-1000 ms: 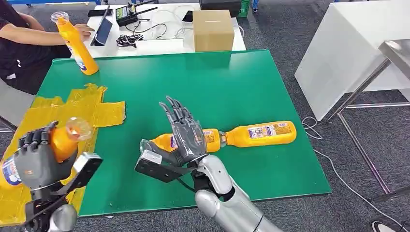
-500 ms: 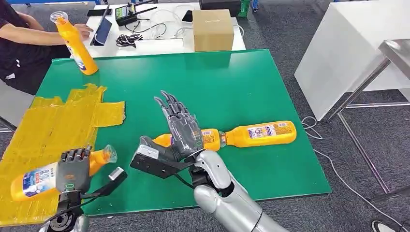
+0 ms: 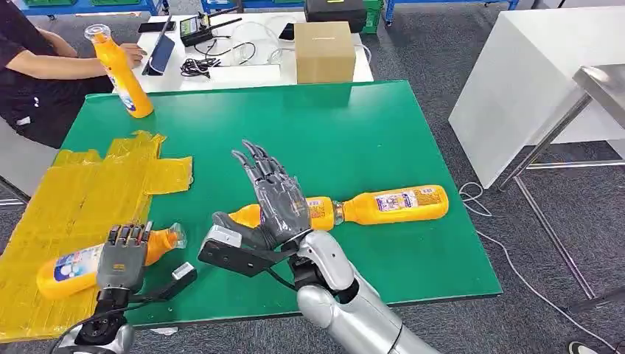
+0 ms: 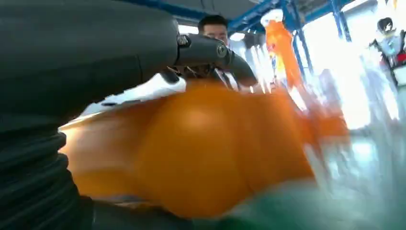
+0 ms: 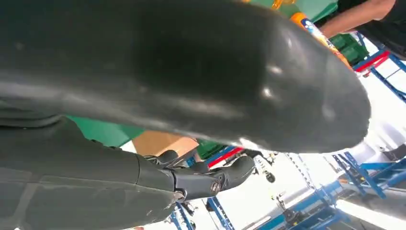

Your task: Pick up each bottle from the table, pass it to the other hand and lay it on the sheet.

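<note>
My left hand (image 3: 122,259) grips an orange bottle (image 3: 70,266) that lies on its side on the yellow sheet (image 3: 81,192), cap end toward the green table (image 3: 332,133). In the left wrist view the same bottle (image 4: 191,153) is a blur inside the hand. My right hand (image 3: 276,196) hovers open with fingers spread over a second bottle (image 3: 322,212) lying mid-table. A third bottle (image 3: 394,204) lies end to end with it, further right. A fourth bottle (image 3: 122,76) stands tilted at the table's far left corner, also seen as the bottle (image 5: 316,31) in the right wrist view.
A person (image 3: 29,74) sits at the far left, one hand (image 3: 133,52) near the tilted bottle. A cardboard box (image 3: 324,50), cables and devices lie on the white desk behind. A white cabinet (image 3: 531,74) stands to the right.
My left hand has come down from a raised pose and brought its bottle flat onto the yellow sheet. The right hand has stayed almost still above the middle bottle.
</note>
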